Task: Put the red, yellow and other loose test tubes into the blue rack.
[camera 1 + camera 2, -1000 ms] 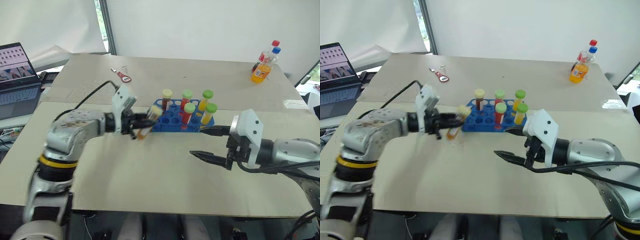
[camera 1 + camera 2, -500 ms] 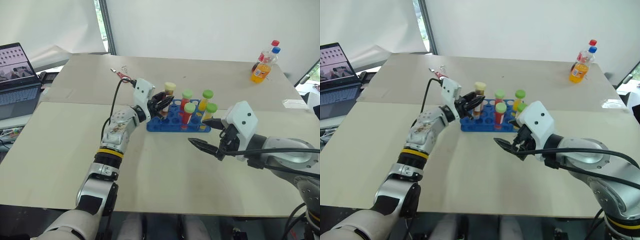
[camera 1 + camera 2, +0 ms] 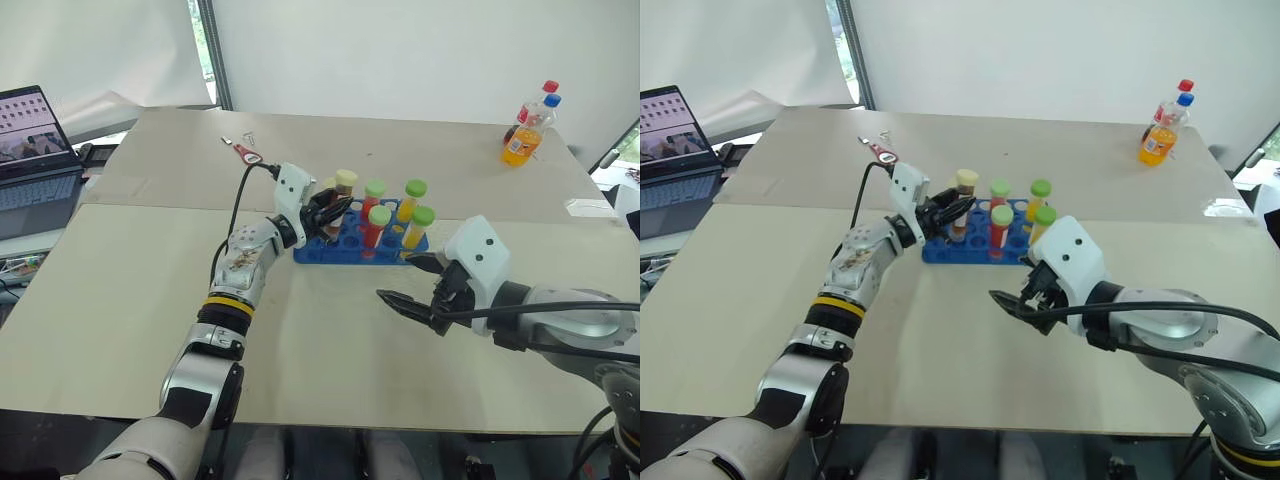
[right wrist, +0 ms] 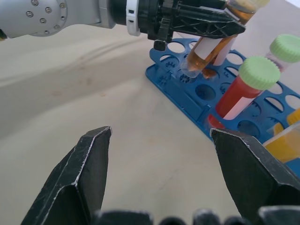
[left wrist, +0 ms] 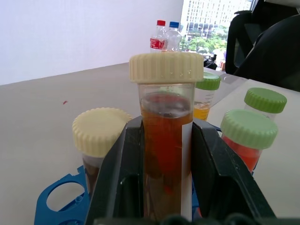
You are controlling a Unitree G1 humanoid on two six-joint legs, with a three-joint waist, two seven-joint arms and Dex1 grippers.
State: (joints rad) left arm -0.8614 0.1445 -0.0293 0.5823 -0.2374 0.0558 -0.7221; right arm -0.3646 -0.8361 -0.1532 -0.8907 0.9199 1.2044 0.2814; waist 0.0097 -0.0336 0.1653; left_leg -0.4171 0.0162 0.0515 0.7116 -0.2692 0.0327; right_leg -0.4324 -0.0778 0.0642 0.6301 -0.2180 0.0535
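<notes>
Presently the left gripper pinches the brown tube, upright, its round bottom just above a hole at the blue rack's near-left corner. Right gripper hangs spread, empty, well short of the rack.

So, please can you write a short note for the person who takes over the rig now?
Left gripper: shut on the brown tube, upright, its tip just above a hole at the near end of the blue rack.
Right gripper: open, empty, above the table in front of the rack.
Done: five capped tubes stand in the rack.
Left: lower the brown tube into a hole, release.
</notes>
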